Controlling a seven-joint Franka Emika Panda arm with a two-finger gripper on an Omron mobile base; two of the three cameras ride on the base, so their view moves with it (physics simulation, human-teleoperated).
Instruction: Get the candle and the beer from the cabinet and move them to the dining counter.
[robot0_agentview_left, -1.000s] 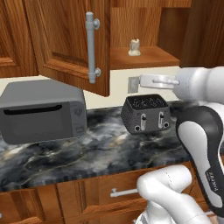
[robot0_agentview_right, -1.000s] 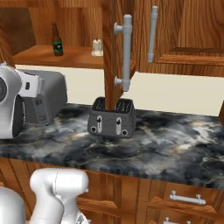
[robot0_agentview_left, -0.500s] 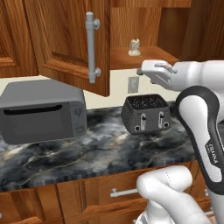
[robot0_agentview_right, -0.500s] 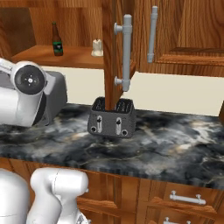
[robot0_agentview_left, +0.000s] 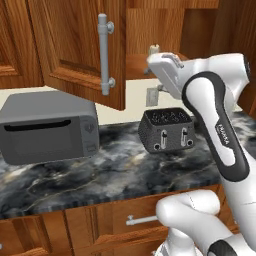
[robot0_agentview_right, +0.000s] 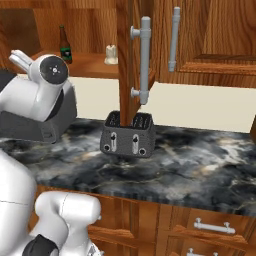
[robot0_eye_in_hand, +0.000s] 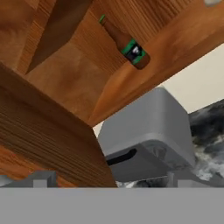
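Two things sit on the open cabinet (robot0_agentview_right: 90, 65) shelf — the beer (robot0_agentview_right: 63, 44) upright toward the back left, the candle (robot0_agentview_right: 111, 54) well apart from it near the door edge. Your tool (robot0_agentview_left: 167, 62) is raised beside the shelf, above the toaster (robot0_agentview_left: 166, 129) on the desk (robot0_agentview_right: 190, 165); you cannot tell whether its fingers are apart.

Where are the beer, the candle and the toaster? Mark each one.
beer (robot0_agentview_right: 65, 46): right base view, on its green label.
candle (robot0_agentview_right: 111, 54): right base view, middle of its cream body.
toaster (robot0_agentview_right: 127, 139): right base view, on its front face.
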